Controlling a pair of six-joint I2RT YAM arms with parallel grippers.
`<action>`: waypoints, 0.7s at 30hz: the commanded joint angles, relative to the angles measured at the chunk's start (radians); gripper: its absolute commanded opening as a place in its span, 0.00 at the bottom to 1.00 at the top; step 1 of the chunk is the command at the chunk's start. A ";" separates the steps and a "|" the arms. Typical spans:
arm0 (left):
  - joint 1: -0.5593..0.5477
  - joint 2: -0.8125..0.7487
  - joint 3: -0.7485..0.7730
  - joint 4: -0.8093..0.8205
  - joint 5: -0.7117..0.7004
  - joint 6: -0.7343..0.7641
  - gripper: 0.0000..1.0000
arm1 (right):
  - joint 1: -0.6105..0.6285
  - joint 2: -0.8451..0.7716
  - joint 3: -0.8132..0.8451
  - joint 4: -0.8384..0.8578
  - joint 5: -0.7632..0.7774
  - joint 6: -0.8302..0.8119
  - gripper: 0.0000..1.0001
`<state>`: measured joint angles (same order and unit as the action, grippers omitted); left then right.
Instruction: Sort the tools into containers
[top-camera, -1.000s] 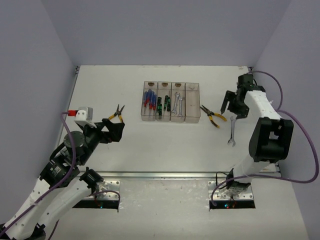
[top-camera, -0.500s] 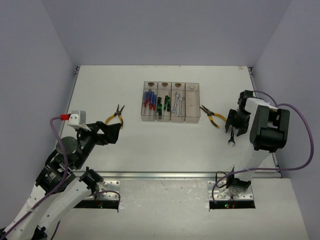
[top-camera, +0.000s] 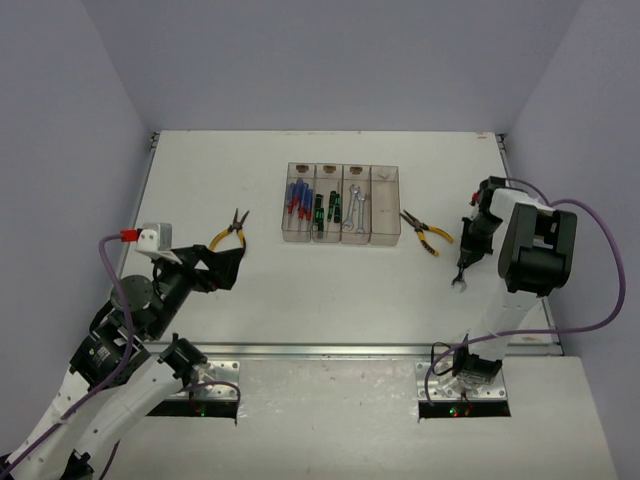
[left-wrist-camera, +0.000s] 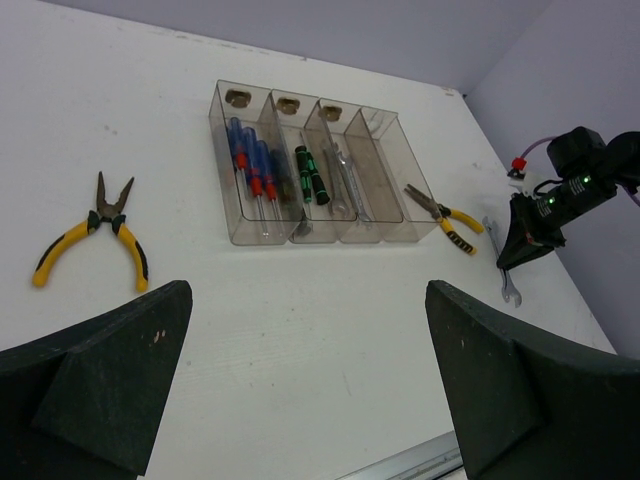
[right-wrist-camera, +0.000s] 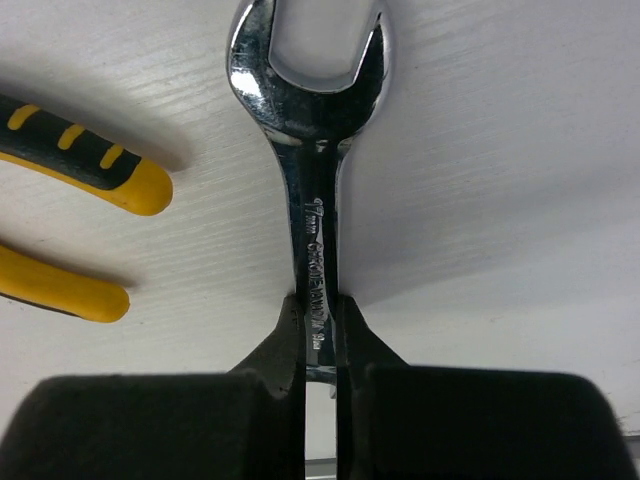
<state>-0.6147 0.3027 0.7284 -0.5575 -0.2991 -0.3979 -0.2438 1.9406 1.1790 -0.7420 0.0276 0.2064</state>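
Screwdrivers (top-camera: 297, 200) and wrenches (top-camera: 353, 208) in 3 containers (top-camera: 385, 215)

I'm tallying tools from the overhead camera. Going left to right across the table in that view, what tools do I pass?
Yellow-handled pliers → blue-handled screwdrivers → black-and-green screwdrivers → binned silver wrenches → second yellow-handled pliers → lone silver wrench.

Light is bright and even — shadows soft, glare glinting on the wrench (right-wrist-camera: 318, 230).
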 joint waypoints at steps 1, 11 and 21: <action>-0.011 -0.013 -0.001 0.042 0.012 0.007 1.00 | 0.001 0.062 -0.050 0.079 -0.008 0.043 0.00; -0.016 -0.015 -0.003 0.045 0.015 0.008 1.00 | -0.004 -0.222 -0.143 0.154 -0.133 0.144 0.00; -0.017 0.025 0.000 0.043 0.013 0.007 1.00 | 0.002 -0.386 -0.144 0.178 -0.304 0.196 0.00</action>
<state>-0.6224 0.3024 0.7269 -0.5573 -0.2895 -0.3977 -0.2470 1.6453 1.0082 -0.6082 -0.1515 0.3562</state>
